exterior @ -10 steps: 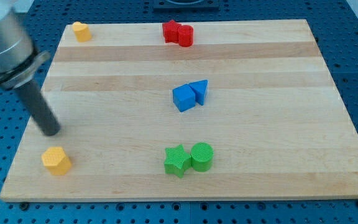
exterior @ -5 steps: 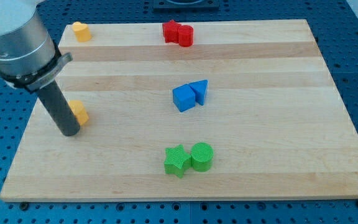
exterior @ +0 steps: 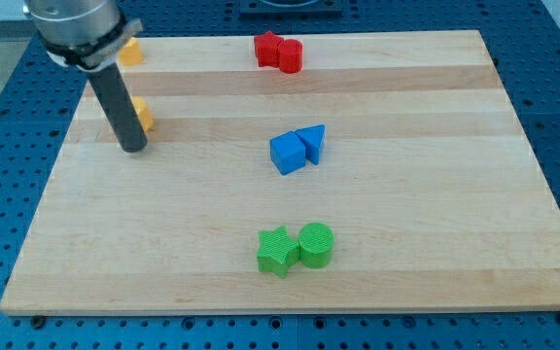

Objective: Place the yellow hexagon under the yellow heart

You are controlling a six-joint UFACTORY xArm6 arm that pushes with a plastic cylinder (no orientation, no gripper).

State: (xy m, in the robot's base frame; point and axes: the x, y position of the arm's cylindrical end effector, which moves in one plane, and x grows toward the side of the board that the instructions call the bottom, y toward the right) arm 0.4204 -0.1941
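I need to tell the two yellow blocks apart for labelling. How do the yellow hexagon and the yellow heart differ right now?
The yellow hexagon lies lower in the view, about a third of the way down the board's left side; the yellow heart sits at the top left corner. The hexagon is half hidden behind the rod, with my tip just below and left of it; the heart is partly covered by the arm's body. Both are yellow and similar in size.

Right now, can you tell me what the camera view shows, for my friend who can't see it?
My tip sits just left of the yellow hexagon, below the yellow heart at the wooden board's top left corner. Farther right are pairs of red blocks, blue blocks and green blocks.
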